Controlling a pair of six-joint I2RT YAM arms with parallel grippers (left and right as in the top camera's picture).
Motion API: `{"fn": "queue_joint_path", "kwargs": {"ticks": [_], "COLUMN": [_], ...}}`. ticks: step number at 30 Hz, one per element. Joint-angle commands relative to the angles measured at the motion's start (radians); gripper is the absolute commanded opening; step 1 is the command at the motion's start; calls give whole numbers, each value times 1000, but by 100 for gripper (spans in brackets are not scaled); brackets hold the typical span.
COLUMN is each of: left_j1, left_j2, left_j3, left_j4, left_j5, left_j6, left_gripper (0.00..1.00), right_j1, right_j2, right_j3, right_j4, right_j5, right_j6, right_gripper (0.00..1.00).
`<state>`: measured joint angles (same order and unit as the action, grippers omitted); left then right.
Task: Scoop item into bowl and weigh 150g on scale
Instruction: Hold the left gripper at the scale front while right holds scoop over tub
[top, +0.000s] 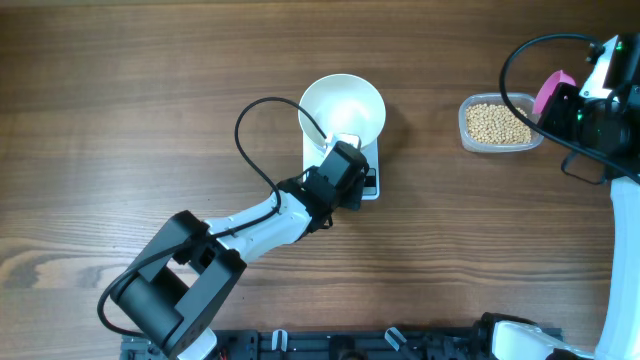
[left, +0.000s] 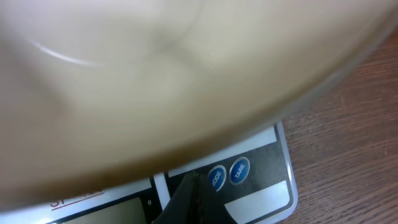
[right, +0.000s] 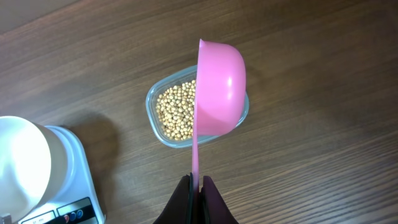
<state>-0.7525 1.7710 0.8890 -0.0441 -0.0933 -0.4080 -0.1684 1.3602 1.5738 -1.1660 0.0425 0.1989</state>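
Beans (right: 174, 112): small, hard, round and loose. I judge they roll and scatter easily, so fingers are no use on them and they must go by scoop. They lie in a clear container (right: 154, 99) on the table (top: 120, 100), well apart from the bowl (top: 342, 108).

Right gripper (right: 196, 186): fingers pressed onto the thin handle of the pink scoop (right: 219, 93), pinching it near its end. The scoop cup is turned on its side and hangs over the right part of the container. I cannot tell if it touches the beans, and no beans show in it. The scoop looks like light, stiff plastic. A narrow handle may twist in the pinch once loaded, so I'd keep it level and slow.

The bowl sits on the scale (top: 368, 182) and looks empty, smooth and rigid. I'd guess it slides if bumped, so leave it where it is.

Left gripper (left: 188, 193): fingers pressed together, holding nothing. Their tips are just beside the scale's dark button panel, close to the two blue buttons (left: 227, 174), under the bowl's rim. I cannot tell if they touch the panel. The beans are far from this arm, across the table on the right arm's side.
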Motion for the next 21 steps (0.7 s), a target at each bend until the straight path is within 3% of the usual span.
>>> {"fn": "queue_joint_path", "kwargs": {"ticks": [1, 21], "left_j1": [3, 4], "left_j2": [14, 49], "left_j3": [-3, -3], "left_j4": [3, 7], "left_j5": [-21, -73], "left_j6": [9, 8], "left_gripper": [4, 4], "right_j1": [-3, -3], "right_j2": [9, 9], "right_j3": [8, 8], "right_j4": [3, 2], "right_j5": [1, 1], "right_j6": [-14, -15], "right_gripper": [4, 4]}}
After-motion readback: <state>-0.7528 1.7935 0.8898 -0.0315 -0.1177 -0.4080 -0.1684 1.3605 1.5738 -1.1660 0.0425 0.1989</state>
